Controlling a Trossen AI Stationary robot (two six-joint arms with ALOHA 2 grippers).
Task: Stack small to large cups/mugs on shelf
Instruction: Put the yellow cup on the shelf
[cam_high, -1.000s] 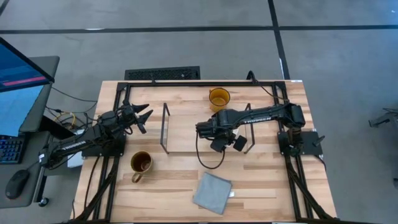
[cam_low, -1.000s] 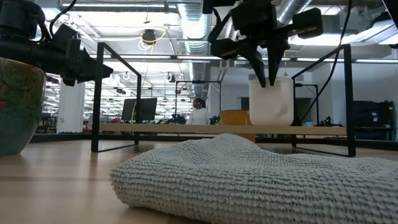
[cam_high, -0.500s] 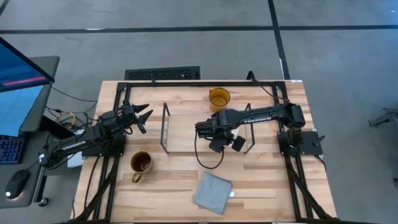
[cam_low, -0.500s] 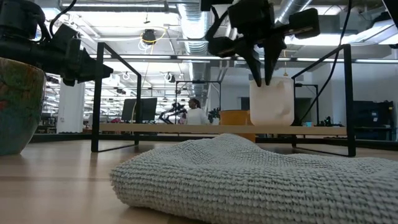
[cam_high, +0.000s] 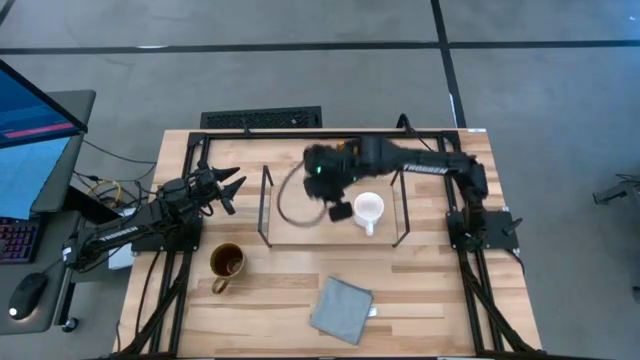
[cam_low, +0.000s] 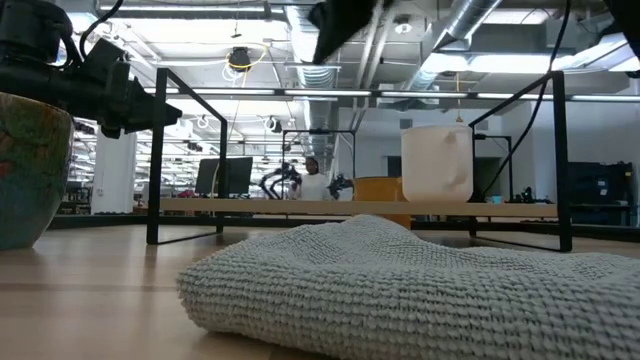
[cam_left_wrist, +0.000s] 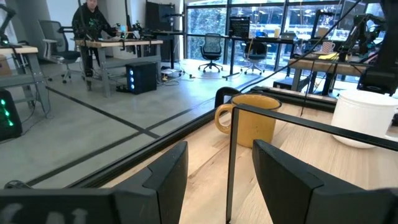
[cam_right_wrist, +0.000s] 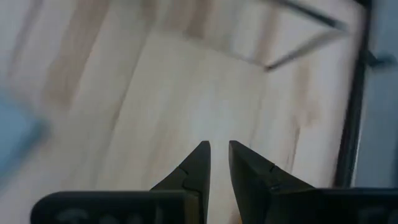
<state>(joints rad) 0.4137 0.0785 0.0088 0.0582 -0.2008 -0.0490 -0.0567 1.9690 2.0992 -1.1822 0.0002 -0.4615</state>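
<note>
The small white mug (cam_high: 368, 207) stands upright on its base on the light-wood shelf (cam_high: 320, 228), toward its right wire frame (cam_high: 401, 205), handle toward the near edge. It also shows in the low view (cam_low: 436, 163). My right gripper (cam_right_wrist: 219, 149) is blurred above the shelf, left of the white mug (cam_high: 336, 205), fingers a narrow gap apart and empty. The arm covers the amber mug from above; it shows behind the shelf (cam_low: 383, 187) and in the left wrist view (cam_left_wrist: 250, 118). The brown mug (cam_high: 227, 262) stands on the table at the near left. My left gripper (cam_high: 228, 185) waits open by the left frame.
A grey knitted cloth (cam_high: 340, 308) lies on the table near the front edge, filling the low view's foreground (cam_low: 400, 280). A black keyboard (cam_high: 262, 119) sits beyond the far edge. The shelf's left wire frame (cam_high: 266, 205) stands just in front of my left gripper.
My right gripper has let go of the white mug's rim, risen and swung quickly toward the table's far left, over the amber mug. The white mug stays upright on the shelf where it was set.
</note>
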